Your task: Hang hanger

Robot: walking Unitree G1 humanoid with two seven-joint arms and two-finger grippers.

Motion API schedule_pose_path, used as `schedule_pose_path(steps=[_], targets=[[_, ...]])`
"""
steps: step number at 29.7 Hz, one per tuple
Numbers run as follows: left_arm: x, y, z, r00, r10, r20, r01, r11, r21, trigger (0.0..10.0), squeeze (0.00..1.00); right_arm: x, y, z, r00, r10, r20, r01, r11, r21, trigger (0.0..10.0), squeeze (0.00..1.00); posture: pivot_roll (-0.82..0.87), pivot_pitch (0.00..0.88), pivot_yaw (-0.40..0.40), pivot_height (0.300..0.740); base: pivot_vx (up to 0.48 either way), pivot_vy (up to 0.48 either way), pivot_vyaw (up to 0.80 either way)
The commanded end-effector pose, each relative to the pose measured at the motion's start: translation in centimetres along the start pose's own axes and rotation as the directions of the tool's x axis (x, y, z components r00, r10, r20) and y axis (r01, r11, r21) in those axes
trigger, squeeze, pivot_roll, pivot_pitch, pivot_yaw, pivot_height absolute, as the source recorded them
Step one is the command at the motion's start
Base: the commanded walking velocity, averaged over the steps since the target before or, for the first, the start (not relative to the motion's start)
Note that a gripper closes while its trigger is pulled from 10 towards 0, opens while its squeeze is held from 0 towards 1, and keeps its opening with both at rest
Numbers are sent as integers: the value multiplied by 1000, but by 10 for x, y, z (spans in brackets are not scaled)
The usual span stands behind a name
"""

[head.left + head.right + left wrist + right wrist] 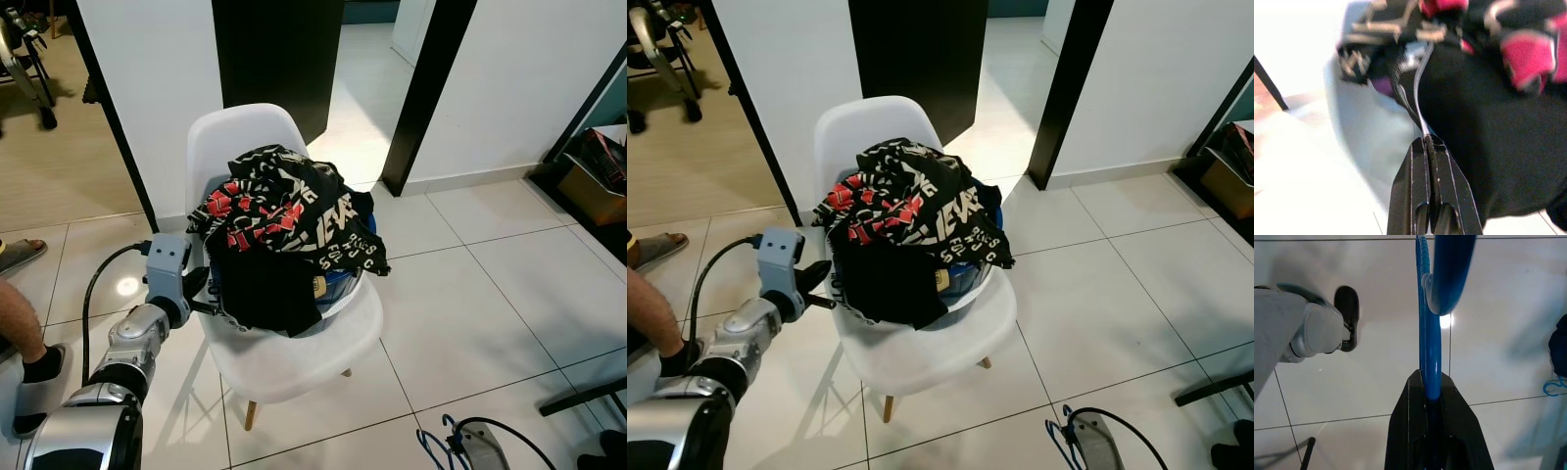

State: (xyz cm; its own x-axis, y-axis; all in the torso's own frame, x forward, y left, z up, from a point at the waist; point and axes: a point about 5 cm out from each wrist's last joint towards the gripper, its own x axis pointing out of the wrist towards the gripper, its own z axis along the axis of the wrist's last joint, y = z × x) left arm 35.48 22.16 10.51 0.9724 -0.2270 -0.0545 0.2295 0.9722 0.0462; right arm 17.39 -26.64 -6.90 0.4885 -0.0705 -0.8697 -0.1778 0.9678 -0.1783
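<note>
Indoors, white chair (pixel 294 362), tiled floor (pixel 490 294)

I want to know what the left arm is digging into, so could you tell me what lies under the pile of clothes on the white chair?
Under the clothes a white basket rim peeks out, resting on the white chair. Its inside is covered. The left gripper pinches a thin strip at the pile's edge.

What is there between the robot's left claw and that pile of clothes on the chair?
Nothing: the left gripper is shut on a thin strip running out of the black garment in the clothes pile, as the left wrist view shows.
</note>
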Motion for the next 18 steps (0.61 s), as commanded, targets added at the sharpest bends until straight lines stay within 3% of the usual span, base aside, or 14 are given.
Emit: schedule_pose_path(steps=[1, 3, 5, 10, 11, 12, 15, 16, 17, 18], targets=[[-2, 8, 7, 999, 21, 41, -21, 1000, 4, 0, 0, 0, 2, -4, 1000, -2, -8, 2, 1000, 18, 10000, 0, -231, 155, -44, 740, 0, 0, 0], [-4, 23, 29, 984, 47, 171, -46, 999, -8, 0, 0, 1, 4, -1, 1000, -1, -1, 1, 1000, 21, 10000, 0, -210, 141, -41, 740, 0, 0, 0], [-7, 29, 37, 974, 56, 219, -56, 998, -6, 0, 0, 1, 5, 1, 1000, -1, 1, 1, 1000, 21, 10000, 0, -199, 135, -40, 740, 0, 0, 0], [-9, 34, 41, 966, 58, 251, -54, 998, -22, 0, 0, 2, 6, 3, 1000, 1, 3, -1, 1000, 19, 10000, 0, -192, 131, -41, 740, 0, 0, 0], [-13, 34, 33, 973, 36, 228, -23, 998, -62, 0, 0, 2, 7, 5, 1000, 3, 5, -3, 1000, 15, 10000, 0, -180, 124, -35, 740, 0, 0, 0], [-16, 30, 18, 986, 4, 164, 13, 994, -104, 902, 1000, 3, 8, 7, 1000, 4, 7, -4, 1000, 12, 10000, 0, -174, 117, -32, 740, 0, 0, 0], [-16, 30, 18, 986, 4, 164, 13, 994, -104, 902, 1000, 3, 8, 7, 1000, 4, 7, -4, 1000, 12, 10000, 0, -174, 117, -32, 740, 0, 0, 0], [-19, 24, 2, 995, -25, 97, 39, 990, -138, 10000, 1000, 3, 9, 8, 1000, 4, 9, -4, 1000, 10, 10000, 0, -171, 113, -31, 740, 0, 0, 0], [-23, 16, -16, 999, -50, 22, 53, 983, -176, 10000, 1000, 4, 10, 11, 1000, 1, 12, -1, 1000, 9, 10000, 0, -152, 101, -16, 740, 0, 0, 0], [-23, 16, -16, 999, -50, 22, 53, 983, -176, 10000, 1000, 4, 10, 11, 1000, 1, 12, -1, 1000, 9, 10000, 0, -152, 101, -16, 740, 0, 0, 0]])
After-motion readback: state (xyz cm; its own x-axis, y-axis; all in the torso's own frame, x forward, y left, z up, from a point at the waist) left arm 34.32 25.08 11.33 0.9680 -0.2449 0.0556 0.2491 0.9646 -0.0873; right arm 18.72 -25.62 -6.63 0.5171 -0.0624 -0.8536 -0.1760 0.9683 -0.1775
